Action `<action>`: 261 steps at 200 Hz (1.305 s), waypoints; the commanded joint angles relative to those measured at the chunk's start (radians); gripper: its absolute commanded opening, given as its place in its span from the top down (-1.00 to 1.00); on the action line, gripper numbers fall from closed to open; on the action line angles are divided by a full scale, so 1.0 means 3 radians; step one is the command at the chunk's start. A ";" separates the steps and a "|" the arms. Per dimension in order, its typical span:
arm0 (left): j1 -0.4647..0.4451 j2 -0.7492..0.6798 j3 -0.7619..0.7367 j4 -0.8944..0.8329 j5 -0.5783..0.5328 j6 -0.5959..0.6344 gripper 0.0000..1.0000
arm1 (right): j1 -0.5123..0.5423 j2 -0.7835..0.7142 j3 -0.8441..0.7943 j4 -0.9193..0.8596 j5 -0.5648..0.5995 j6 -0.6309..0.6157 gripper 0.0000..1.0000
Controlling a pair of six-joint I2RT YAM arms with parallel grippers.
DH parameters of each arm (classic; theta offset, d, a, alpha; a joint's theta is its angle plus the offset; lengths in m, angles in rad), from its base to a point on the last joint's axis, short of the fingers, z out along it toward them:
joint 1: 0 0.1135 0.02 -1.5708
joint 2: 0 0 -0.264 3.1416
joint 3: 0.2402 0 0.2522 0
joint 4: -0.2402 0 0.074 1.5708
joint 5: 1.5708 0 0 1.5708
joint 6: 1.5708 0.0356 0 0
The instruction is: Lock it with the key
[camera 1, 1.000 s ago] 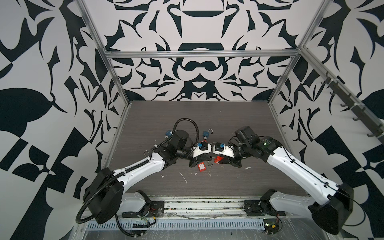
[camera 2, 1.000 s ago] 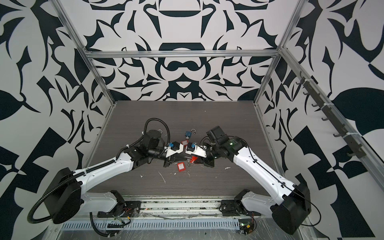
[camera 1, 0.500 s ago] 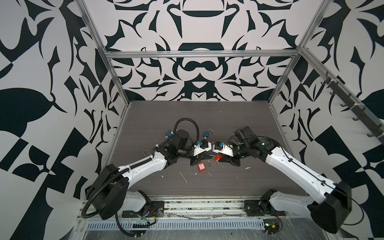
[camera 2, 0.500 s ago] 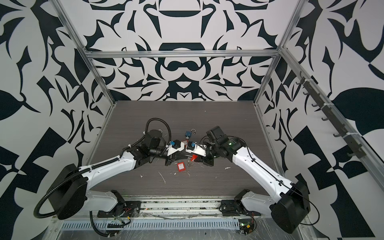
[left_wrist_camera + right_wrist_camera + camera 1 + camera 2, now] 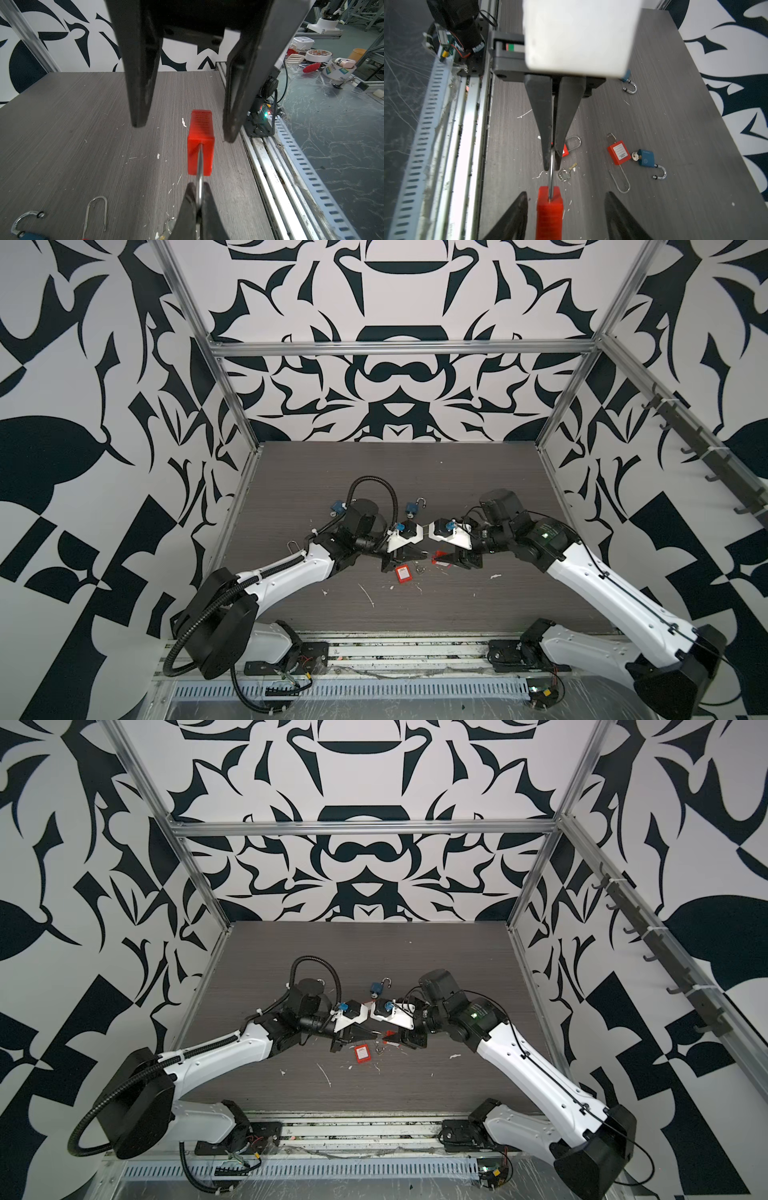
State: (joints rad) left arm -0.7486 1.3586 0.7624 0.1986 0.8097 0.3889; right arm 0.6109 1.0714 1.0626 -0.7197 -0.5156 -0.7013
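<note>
Bench: we see a dark grey wood-grain bench point(image 5: 457, 605); both arms meet over its middle, a little toward the front edge.
Left gripper: the black two-fingered left gripper point(image 5: 552, 163) is clamped on the steel shackle point(image 5: 551, 179) of a red block-shaped padlock point(image 5: 200, 145) and carries it clear of the bench.
Right gripper: the black two-fingered right gripper point(image 5: 186, 132) stands spread, one finger on each side of the lock body, with a gap on both sides.
Held lock's axis: it runs straight from one gripper to the other, with the shackle end at the left gripper and the base end between the right fingers. We judge the right arm to be the one free to fetch a key.
Other locks: a second red padlock with a white label point(image 5: 618, 154) and a blue padlock with an open shackle point(image 5: 646, 158) lie just beside each other, toward the back edge.
Key: a small steel key on a ring point(image 5: 565, 174) lies on the bench near the left gripper's tips, on the front-edge side, apart from the held lock.
Containers: we see none on the bench.
</note>
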 commanded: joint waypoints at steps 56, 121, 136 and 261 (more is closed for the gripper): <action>0.0026 -0.0129 0.0108 0.0100 0.0189 0.0020 1.00 | -0.0012 -0.0247 0.0442 -0.1157 0.0476 0.0293 -0.10; 0.0026 -0.0143 0.0120 0.0100 0.0243 0.0018 1.00 | -0.0083 -0.0370 0.0096 -0.0981 0.0670 0.0425 0.02; 0.0026 -0.0141 0.0124 0.0094 0.0260 0.0013 1.00 | -0.0084 -0.0338 0.0036 -0.0895 0.0686 0.0421 0.04; 0.0026 -0.0193 -0.0005 0.0378 0.0227 -0.0201 1.00 | -0.0085 -0.0380 -0.0487 0.0097 0.0884 0.0315 -0.05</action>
State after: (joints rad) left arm -0.7437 1.3308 0.7677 0.2710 0.8562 0.3401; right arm 0.5884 1.0073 0.9226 -0.7650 -0.2790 -0.5732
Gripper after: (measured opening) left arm 0.067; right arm 0.507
